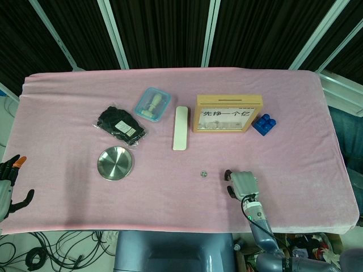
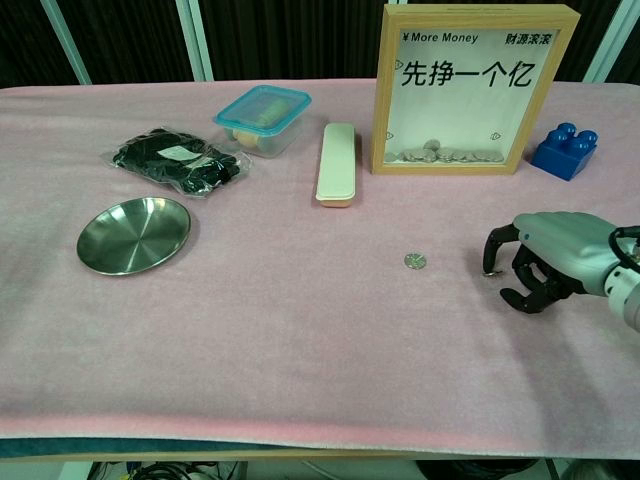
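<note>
**Q:** Two hands are fitted; where does each one sit?

**A:** Right hand (image 2: 545,262) is low over the desk (image 2: 300,330) near its front right edge, palm down, forearm entering from the lower right. Its fingers (image 2: 495,245) are curled downward into a claw, tips at or just above the pink cloth. The head view shows the same right hand (image 1: 240,183) from above, back of the hand uppermost. Left hand (image 1: 8,187) shows only in the head view, off the desk's front left corner, fingers spread and apart, holding nothing.

**Q:** Does the right hand hold anything?

**A:** Cannot tell. A small pale coin lies at the foremost fingertip in the chest view, but the frames do not show whether the fingers pinch it or merely stand over it.

**Q:** Where is the nearest loose item?

**A:** One coin (image 2: 415,261) lies flat on the cloth to the left of the right hand, near it but clearly apart. In the head view the coin (image 1: 202,173) sits just left of the fingertips.

**Q:** What else is on the desk?

**A:** Behind the coin stands a wooden-framed money box (image 2: 476,88) with coins at its bottom. A blue brick (image 2: 564,150) lies to its right, a cream case (image 2: 336,165) to its left.
</note>
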Robot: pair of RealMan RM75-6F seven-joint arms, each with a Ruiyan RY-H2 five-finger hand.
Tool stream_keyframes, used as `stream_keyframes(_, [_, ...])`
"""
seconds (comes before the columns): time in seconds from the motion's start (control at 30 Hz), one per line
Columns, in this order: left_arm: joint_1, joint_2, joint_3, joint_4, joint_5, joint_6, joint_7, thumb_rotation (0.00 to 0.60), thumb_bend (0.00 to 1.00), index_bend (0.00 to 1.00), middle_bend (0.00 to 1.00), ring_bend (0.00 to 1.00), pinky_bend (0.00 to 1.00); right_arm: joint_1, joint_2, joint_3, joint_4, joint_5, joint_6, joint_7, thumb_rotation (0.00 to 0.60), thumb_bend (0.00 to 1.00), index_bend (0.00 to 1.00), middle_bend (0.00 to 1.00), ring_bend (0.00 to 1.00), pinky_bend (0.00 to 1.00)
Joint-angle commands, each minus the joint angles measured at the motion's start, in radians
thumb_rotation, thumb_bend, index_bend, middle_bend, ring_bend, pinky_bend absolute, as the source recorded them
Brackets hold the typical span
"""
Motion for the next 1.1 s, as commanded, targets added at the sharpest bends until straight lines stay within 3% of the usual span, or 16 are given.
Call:
stream_keyframes(0.03, [0.000,0.000,0.000,0.000,0.000,0.000,0.000,0.600,0.37,0.05,0.00,0.00,0.00,0.001,-0.006,0.002,0.011,0.003,-0.004,0.002,0.600,0.35,0.44,0.81,0.88,0.92])
stream_keyframes(0.47, [0.001,0.001,-0.001,-0.001,-0.005,0.000,0.002,0.600,0.37,0.05,0.00,0.00,0.00,0.002,-0.028,0.018,0.038,-0.013,-0.001,0.042,0.600,0.35,0.56,0.82,0.88,0.92])
stream_keyframes(1.1, [0.001,0.003,0.000,-0.006,-0.009,-0.003,0.008,0.600,0.37,0.05,0.00,0.00,0.00,-0.003,-0.009,0.019,0.011,-0.014,0.003,0.033,0.600,0.35,0.53,0.82,0.88,0.92])
